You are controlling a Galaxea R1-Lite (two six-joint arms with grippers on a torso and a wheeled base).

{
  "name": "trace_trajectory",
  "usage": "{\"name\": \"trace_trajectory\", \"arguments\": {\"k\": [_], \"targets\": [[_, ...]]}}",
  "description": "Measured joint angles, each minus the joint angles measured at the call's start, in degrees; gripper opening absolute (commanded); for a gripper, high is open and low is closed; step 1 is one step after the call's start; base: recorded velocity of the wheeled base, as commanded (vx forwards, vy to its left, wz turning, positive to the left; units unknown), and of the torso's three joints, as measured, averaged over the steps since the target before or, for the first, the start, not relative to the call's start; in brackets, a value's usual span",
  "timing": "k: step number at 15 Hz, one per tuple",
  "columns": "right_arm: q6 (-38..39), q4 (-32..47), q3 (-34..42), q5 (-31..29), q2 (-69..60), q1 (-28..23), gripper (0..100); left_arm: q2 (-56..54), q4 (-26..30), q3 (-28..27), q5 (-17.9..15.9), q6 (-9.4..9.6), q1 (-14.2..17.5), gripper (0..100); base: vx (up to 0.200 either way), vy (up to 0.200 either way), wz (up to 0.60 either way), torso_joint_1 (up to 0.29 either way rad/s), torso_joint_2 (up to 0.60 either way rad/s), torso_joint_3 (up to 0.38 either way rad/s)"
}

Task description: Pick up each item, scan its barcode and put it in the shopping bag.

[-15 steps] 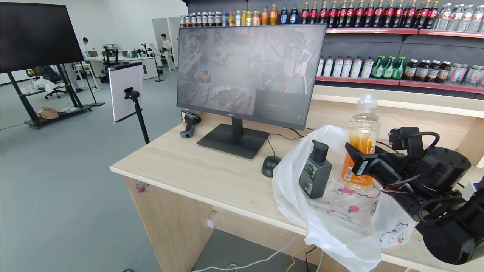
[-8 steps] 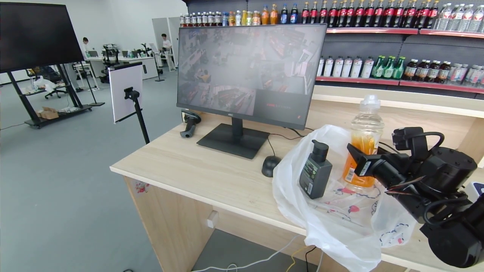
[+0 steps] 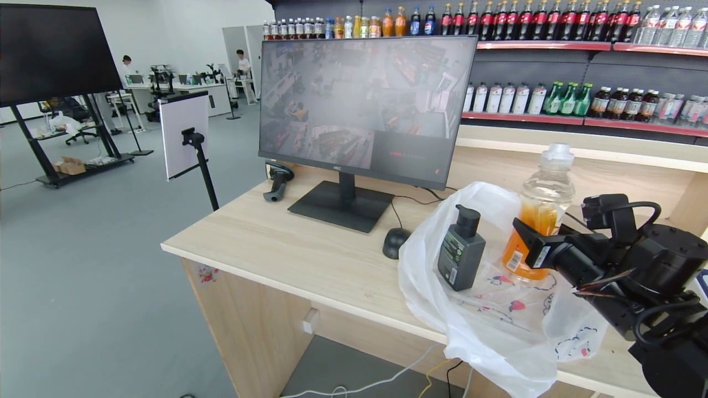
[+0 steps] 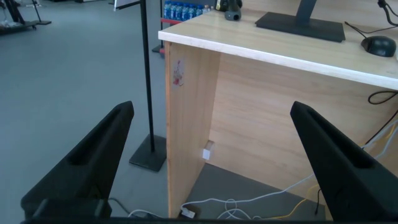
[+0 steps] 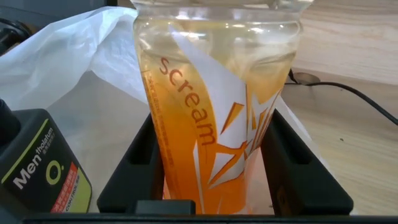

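Note:
My right gripper is shut on an orange drink bottle with a clear cap, its fingers pressed to both sides of the bottle. The bottle leans a little, with its base low inside the white shopping bag on the counter. A dark grey pump bottle stands upright in the bag just left of it, also in the right wrist view. My left gripper is open and holds nothing, out in front of the counter, above the height of its top.
A monitor stands mid-counter with a black mouse in front of it and a handheld scanner to its left. Drink shelves line the back wall. A white board on a stand is on the floor to the left.
My right gripper has shifted to the right with the orange bottle, and the bottle now leans more, its cap farther right.

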Motion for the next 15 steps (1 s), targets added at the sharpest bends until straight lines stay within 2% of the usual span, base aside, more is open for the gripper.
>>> {"name": "trace_trajectory", "arguments": {"k": [15], "targets": [[0.1,0.0,2.2,0.1,0.4,0.4,0,0.0,0.0,0.0,0.0,0.00,0.0,100,0.000,0.000,0.00,0.000,0.00,0.000]]}}
